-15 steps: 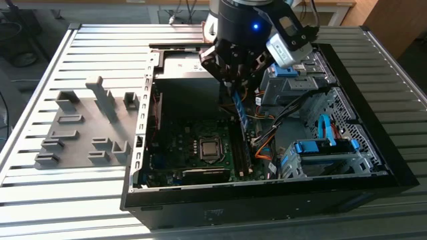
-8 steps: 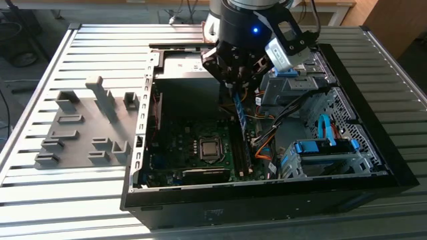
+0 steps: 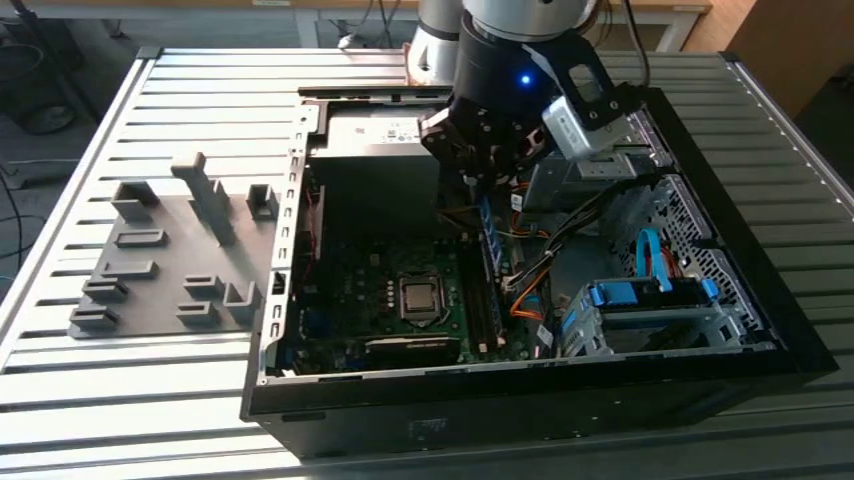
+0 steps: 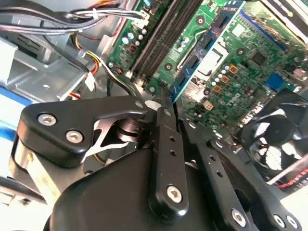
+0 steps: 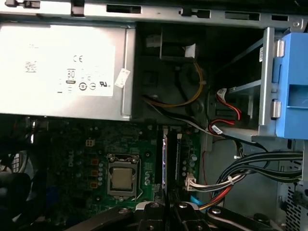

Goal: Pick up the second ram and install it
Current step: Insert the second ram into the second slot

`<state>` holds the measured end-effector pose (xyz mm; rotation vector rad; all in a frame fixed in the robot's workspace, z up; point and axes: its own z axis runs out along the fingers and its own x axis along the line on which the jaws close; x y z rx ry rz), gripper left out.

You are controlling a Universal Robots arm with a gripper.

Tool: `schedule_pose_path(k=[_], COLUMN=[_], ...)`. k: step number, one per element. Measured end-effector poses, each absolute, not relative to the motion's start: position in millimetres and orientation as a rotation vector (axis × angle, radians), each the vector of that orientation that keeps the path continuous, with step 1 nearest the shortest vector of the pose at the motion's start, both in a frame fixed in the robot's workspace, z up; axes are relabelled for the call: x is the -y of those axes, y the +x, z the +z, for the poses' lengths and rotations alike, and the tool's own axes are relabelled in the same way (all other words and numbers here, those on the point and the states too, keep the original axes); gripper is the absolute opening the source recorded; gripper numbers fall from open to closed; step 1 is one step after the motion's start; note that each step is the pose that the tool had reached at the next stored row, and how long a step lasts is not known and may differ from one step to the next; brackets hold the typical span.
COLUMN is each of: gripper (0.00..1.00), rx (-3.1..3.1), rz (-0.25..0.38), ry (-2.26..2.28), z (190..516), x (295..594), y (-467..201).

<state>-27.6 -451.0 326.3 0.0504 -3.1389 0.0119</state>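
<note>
Hovering inside the open computer case (image 3: 747,330), the pincer (image 3: 483,190) is clamped on the second ram (image 3: 487,235), held on edge over the motherboard (image 3: 354,290), long axis parallel to the slots, directly beneath the fingertips.
</note>
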Motion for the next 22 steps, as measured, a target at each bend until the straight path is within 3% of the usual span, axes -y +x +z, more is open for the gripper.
schedule_pose_path(k=[22], gripper=[0.14], rx=[3.139], rz=[-0.015], ry=[0.046], z=[293.9], x=[451.3], y=[-26.2])
